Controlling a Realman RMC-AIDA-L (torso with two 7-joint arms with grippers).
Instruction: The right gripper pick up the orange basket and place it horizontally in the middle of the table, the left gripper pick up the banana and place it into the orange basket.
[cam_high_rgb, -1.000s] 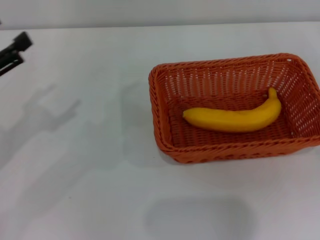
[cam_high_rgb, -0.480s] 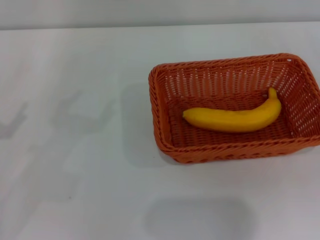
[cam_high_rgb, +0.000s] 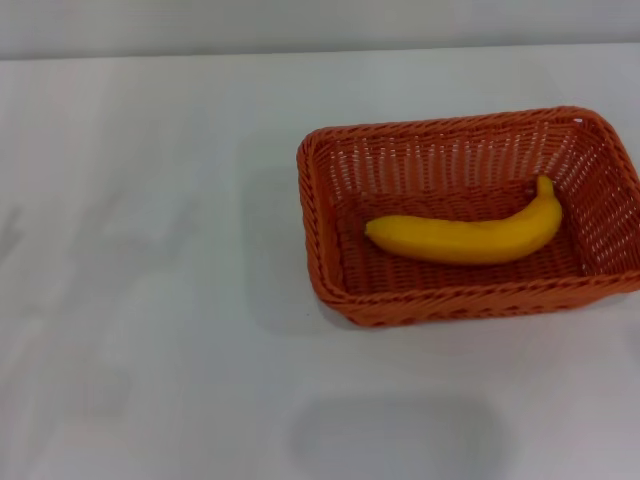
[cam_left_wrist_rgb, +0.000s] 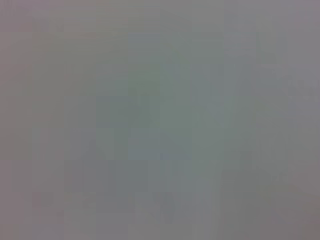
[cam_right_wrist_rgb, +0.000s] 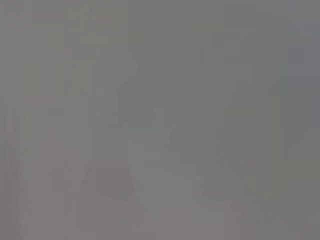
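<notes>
The counter (cam_high_rgb: 150, 300) is lying bare across its left half, with only faint shadows falling on it. Neither tool is showing in the head view, and both wrist views are giving only a featureless grey field, so whether either tool is released or clenched cannot be told.

Right of centre, the basket (cam_high_rgb: 320, 240) is sitting flat on the counter with its long side running across the view. The banana (cam_high_rgb: 465, 238) is lying inside it, on the woven floor, its length following the basket's long side, stem end toward the right wall and curved upward.

Judgement: both placements are appearing complete, and the step in hand is the arms clearing away. Doing this well is meaning that both arms are staying well apart from the basket rim, so that nothing is nudging the basket or rolling the banana. The basket is resting somewhat right of the counter's middle as seen here; its far right edge is running out of view.

Count: one basket, one banana, one counter, no tools visible.
</notes>
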